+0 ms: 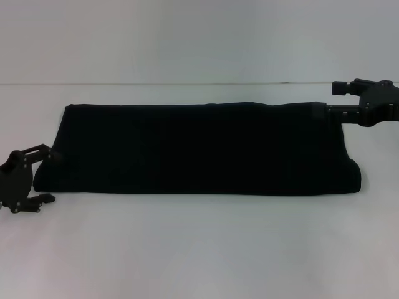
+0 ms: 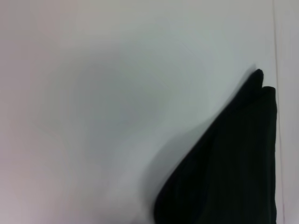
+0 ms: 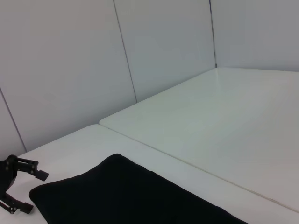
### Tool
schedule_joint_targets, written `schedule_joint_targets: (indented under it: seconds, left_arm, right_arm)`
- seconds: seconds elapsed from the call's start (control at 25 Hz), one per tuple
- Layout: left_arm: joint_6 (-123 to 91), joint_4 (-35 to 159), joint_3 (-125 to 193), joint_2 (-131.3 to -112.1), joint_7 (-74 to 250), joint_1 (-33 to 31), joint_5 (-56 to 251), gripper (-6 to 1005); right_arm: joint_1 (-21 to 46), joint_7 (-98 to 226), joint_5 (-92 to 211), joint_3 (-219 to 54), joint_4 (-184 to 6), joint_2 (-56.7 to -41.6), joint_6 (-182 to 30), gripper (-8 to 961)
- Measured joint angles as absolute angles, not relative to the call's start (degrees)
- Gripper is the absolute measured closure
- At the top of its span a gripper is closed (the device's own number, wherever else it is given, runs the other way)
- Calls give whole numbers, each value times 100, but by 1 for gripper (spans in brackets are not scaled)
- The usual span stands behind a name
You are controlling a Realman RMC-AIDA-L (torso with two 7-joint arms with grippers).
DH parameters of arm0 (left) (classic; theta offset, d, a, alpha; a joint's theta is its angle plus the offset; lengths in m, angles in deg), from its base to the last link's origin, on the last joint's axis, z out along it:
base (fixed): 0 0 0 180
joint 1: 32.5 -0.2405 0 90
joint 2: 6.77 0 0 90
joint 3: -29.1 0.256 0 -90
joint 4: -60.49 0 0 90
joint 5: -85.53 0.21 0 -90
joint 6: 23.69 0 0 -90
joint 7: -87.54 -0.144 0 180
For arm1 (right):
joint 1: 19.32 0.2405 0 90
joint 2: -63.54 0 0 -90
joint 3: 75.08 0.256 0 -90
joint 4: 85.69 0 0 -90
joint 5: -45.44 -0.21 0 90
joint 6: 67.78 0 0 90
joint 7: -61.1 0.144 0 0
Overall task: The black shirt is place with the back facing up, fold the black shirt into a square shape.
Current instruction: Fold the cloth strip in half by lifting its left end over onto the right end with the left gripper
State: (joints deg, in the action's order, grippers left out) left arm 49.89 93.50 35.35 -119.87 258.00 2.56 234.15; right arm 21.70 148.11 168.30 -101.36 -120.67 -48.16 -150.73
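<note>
**Long Band Awaited Its Cross Fold**

The black shirt [image 1: 199, 149] was seen lying flat on the white table [image 1: 199, 249] as 1 long, narrow band stretched across the middle of the head view, its near edge rounded where the layers doubled over. No sleeves or collar could be made out, so the lengthwise folding was judged done and the end-to-end fold toward a square was judged the step in hand.

The left gripper [image 1: 37, 177] was found at the shirt's left end, low beside the near corner, its fingers spread apart with 1 at the cloth's edge and 1 down near the table; nothing was clamped between them. The right gripper [image 1: 319, 110] was found at the far right corner, its finger reaching over the fabric; no cloth was pinched there.

For a clean fold, both corners of 1 end would best be gripped through all layers, lifted only slightly, carried level over to the opposite end, and laid with edges matched. Uneven lifting was judged likely to let the soft layers slide apart.

No lettering, brand or label was readable on the shirt; only plain black fabric was shown in all 3 views.
</note>
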Motion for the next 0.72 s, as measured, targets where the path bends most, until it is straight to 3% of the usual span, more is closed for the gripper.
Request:
schedule_joint_targets:
  seconds: [0.72]
  left_arm:
    - [4533, 9281, 3533, -11992, 25712, 300, 23365, 62]
  right_arm:
    - [2147, 14811, 16814, -10110, -12067, -4825, -15066, 27]
